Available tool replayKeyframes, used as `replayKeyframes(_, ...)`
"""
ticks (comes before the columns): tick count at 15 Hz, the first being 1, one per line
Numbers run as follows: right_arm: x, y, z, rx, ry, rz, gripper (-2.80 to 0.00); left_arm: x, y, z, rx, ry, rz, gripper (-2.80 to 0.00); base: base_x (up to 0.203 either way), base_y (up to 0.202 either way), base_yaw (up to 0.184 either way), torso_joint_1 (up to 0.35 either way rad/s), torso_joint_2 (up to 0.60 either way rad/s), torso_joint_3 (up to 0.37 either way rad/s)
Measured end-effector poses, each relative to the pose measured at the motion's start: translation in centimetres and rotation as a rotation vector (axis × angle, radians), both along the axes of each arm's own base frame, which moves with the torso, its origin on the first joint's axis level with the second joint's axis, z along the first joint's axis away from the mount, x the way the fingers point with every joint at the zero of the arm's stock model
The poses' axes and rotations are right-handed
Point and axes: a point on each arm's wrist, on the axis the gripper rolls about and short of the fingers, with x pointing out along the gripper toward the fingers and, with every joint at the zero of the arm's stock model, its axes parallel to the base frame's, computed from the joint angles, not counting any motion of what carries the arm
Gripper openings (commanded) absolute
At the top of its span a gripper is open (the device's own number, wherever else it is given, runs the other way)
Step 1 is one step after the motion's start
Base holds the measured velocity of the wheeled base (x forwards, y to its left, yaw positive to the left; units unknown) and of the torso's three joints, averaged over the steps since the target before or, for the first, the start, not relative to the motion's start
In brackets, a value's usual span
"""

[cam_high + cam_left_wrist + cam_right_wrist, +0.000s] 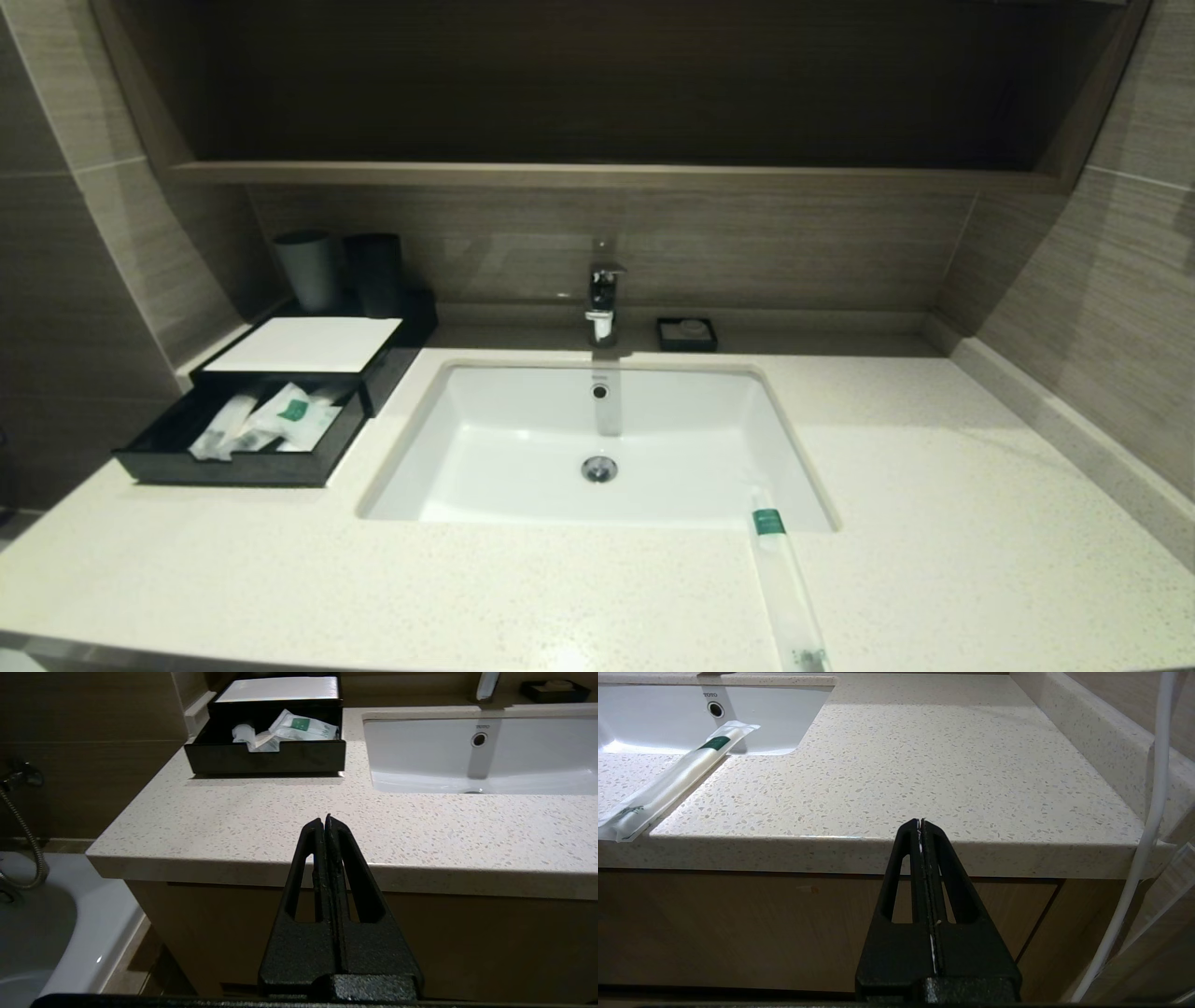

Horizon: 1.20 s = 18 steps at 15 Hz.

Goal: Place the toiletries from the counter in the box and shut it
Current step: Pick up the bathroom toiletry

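Observation:
The black box (168, 448) with a white top panel (308, 343) stands at the counter's back left, its front drawer pulled open. Several translucent sachets with green labels (280, 420) lie in the drawer, also seen in the left wrist view (289, 728). One long narrow sachet (784, 579) lies on the counter (934, 523) at the sink's front right corner, its end over the counter's front edge; it also shows in the right wrist view (677, 777). My left gripper (325, 819) and right gripper (920, 822) are shut and empty, held in front of the counter's edge, out of the head view.
A white sink basin (523, 439) with a faucet (602, 299) sits mid-counter. Two dark cups (373, 271) stand behind the box. A small black soap dish (687, 333) is right of the faucet. A white cable (1148, 826) hangs by the right arm. A bathtub (56, 933) lies left below.

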Motion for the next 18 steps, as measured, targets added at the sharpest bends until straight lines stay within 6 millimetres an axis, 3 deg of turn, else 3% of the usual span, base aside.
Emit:
replayKeyframes(5, 0.0, 0.0, 0.0, 0.0, 0.0, 0.0, -2.8, 0.5, -0.1, -2.0, -0.009, -0.009, -0.024, -2.8, 0.0, 0.0, 0.0, 0.0, 0.0, 0.0)
replayKeyframes(12, 0.0, 0.0, 0.0, 0.0, 0.0, 0.0, -2.8, 2.0, -0.1, -3.0, -0.001, -0.172, -0.042, -2.8, 0.0, 0.0, 0.0, 0.0, 0.0, 0.0)
replayKeyframes(18, 0.0, 0.0, 0.0, 0.0, 0.0, 0.0, -2.8, 2.4, -0.2, -4.2, -0.008, -0.135, -0.082, -2.8, 0.0, 0.0, 0.0, 0.0, 0.0, 0.0)
